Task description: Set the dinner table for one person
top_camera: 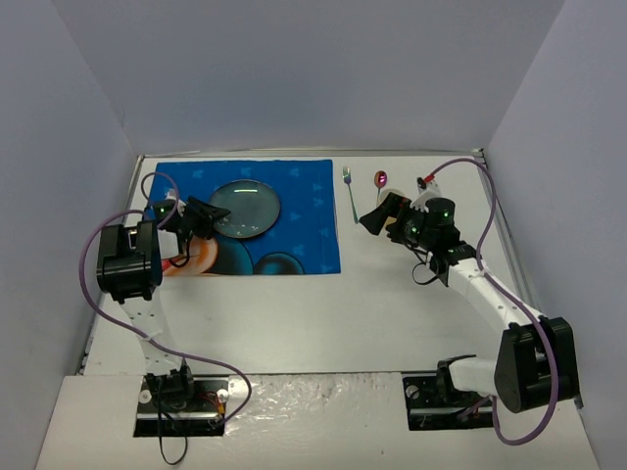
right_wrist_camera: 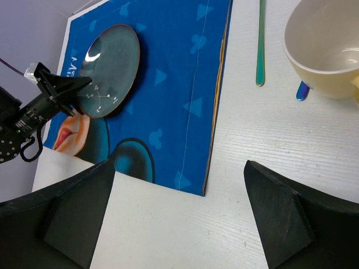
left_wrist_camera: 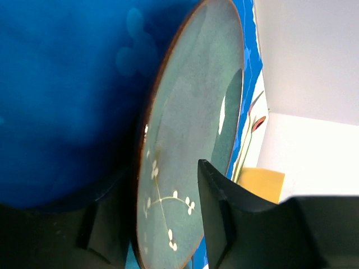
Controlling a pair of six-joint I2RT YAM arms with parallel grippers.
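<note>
Plain grey-lilac walls (top_camera: 294, 69) on three sides of the set. Spanning the floor between them, beneath both arms and under everything else: the dinner table (top_camera: 323, 313), a large flat matte white rectangular top with thin metal edging.

Spread over its far-left part, a blue cartoon-printed cloth mat (top_camera: 304, 215), with bare white table to the right and in front.

Lying flat on the far half of that mat, a round teal glazed plate (top_camera: 247, 208) with a dark brown rim and small white sprig markings.

At the plate's near-left edge, the left gripper (top_camera: 217, 211), jaws partly parted and straddling the rim. Contact between its black fingers (left_wrist_camera: 219, 224) and the plate: not discernible.

Over bare table right of the mat, the right gripper (top_camera: 377, 213), jaws spread wide, holding nothing.

Just beyond it, near the far edge, a cream ceramic cup (right_wrist_camera: 314, 61), upright.

Between cup and mat, a slim iridescent metal fork (top_camera: 350, 196), lengthwise on the table.

Beside the cup, a small iridescent spoon (top_camera: 381, 178), largely hidden in the right wrist view.
</note>
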